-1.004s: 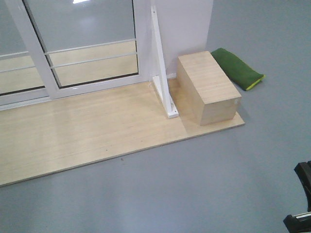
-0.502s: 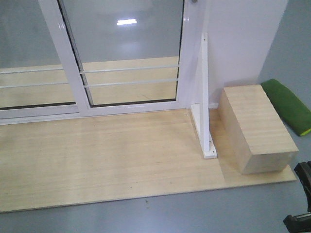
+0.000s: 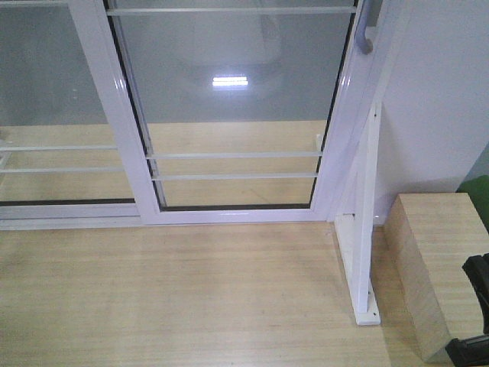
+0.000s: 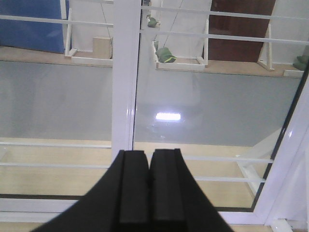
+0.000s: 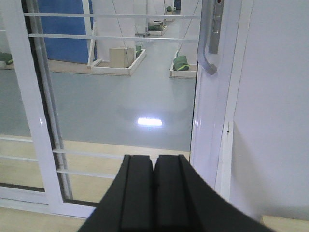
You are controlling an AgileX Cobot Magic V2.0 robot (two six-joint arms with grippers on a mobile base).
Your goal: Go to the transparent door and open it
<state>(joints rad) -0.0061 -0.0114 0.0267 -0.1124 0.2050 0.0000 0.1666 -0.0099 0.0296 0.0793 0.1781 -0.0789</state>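
The transparent door (image 3: 237, 99) stands straight ahead, a white-framed glass panel with thin horizontal bars low down. Its curved silver handle (image 3: 364, 34) hangs on the right stile, at the top edge of the front view. In the right wrist view the handle (image 5: 207, 43) is up and right of my right gripper (image 5: 154, 157), well away from it. That gripper is shut and holds nothing. My left gripper (image 4: 149, 153) is also shut and empty, pointing at the door's glass (image 4: 212, 111) beside a white stile (image 4: 124, 87). The door looks closed against the right jamb.
A second white-framed glass panel (image 3: 46, 99) without a handle is at left. A white angled brace (image 3: 365, 229) and a wooden box (image 3: 435, 260) stand at right on the wooden platform (image 3: 153, 306). A white wall (image 3: 443, 99) rises behind them.
The view has closed in on the door: it fills more of the frame, the handle has come into sight, and the box and brace have slid to the right edge.
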